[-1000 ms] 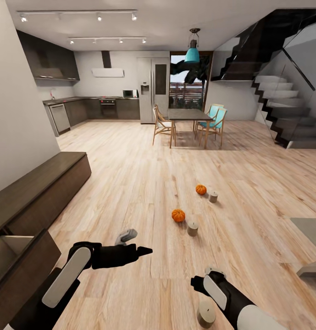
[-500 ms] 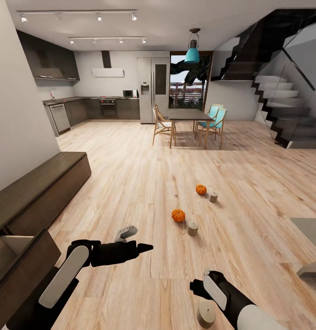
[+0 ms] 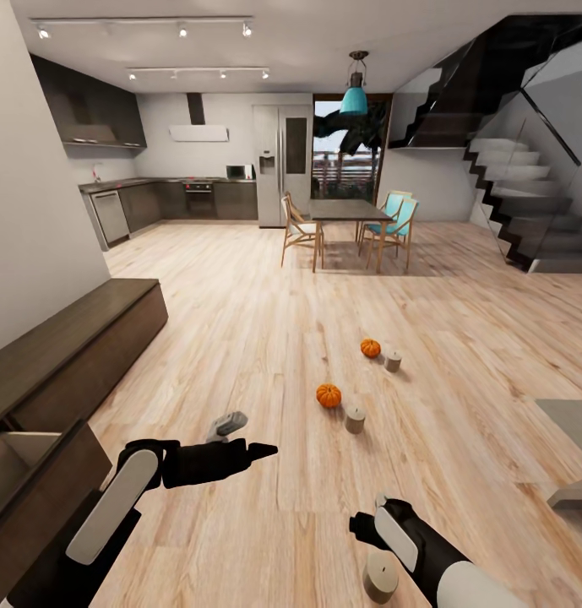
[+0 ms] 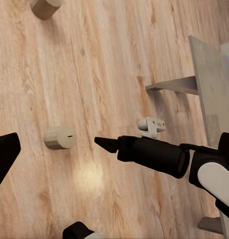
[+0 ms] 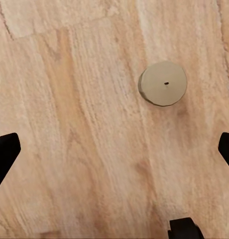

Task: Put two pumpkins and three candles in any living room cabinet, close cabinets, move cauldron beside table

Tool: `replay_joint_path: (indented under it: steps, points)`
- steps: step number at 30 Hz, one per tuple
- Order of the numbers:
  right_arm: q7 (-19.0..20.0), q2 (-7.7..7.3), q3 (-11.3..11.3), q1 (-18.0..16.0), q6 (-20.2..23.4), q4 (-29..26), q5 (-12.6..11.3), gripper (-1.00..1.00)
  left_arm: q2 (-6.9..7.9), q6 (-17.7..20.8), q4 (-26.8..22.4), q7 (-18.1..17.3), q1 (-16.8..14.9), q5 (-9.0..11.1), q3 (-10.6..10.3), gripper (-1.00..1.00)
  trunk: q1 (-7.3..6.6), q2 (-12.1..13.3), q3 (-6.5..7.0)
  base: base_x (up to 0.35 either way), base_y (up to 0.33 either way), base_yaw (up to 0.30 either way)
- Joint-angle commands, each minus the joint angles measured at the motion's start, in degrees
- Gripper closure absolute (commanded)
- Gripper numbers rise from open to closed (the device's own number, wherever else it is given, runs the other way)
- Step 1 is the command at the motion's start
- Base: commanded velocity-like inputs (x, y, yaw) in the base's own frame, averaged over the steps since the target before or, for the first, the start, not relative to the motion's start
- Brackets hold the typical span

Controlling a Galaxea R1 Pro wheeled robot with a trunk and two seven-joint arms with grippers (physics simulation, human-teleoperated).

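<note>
Two orange pumpkins lie on the wood floor ahead, each with a beige candle beside it. A third candle stands by my right forearm, just off my open right gripper, which hangs over bare floor. My left gripper is open and empty, pointing right above the floor; two fingers show in the left wrist view. The dark cabinet runs along the left wall, with a drawer pulled open. The table pokes in at the right edge. The cauldron is out of view.
Open floor lies between me and the pumpkins. Farther back stand a dining table with chairs, the kitchen and a staircase on the right. The white wall rises behind the cabinet.
My left arm has shifted slightly, its gripper edging up and away over the floor. The right arm and the things on the floor have not moved.
</note>
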Motion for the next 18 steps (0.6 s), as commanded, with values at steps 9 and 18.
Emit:
replay_joint_path:
  steps: [9,18]
  points:
    - [-0.24,-0.23,0.34,-0.04,-1.69,-0.77,-0.32,-1.0,0.07,0.03,0.12,0.62,-0.05,0.65,-0.05,-1.0,1.98,-3.65,-1.68,0.0,0.0,0.0]
    - [-0.3,-0.35,0.35,-0.02,-1.94,-0.77,-0.3,-1.0,0.16,0.03,0.13,0.62,-0.02,0.65,-0.06,-1.0,3.95,-7.26,-3.29,0.0,0.0,0.0]
